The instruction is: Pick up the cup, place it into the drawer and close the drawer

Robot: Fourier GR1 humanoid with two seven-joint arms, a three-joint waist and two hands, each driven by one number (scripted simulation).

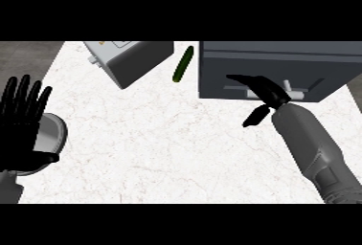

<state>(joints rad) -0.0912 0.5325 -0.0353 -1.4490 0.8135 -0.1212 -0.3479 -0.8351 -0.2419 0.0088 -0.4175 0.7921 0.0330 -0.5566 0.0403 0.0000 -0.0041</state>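
Resting at near left, left hand (22,125) fingers spread straight up; farther right, right hand (262,94) fingers bent, touching drawer (263,89) front.

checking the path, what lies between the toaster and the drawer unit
A green cucumber lies on the counter between the toaster and the drawer unit, seen in the head view.

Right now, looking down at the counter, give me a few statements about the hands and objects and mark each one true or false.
1. The right hand is at the front of the grey drawer unit. True.
2. The left hand is curled round the cucumber. False: it is open, fingers up, at the view's left edge.
3. The green cucumber lies between the toaster and the drawer unit. True.
4. The cucumber lies on the toaster. False: it lies on the counter.
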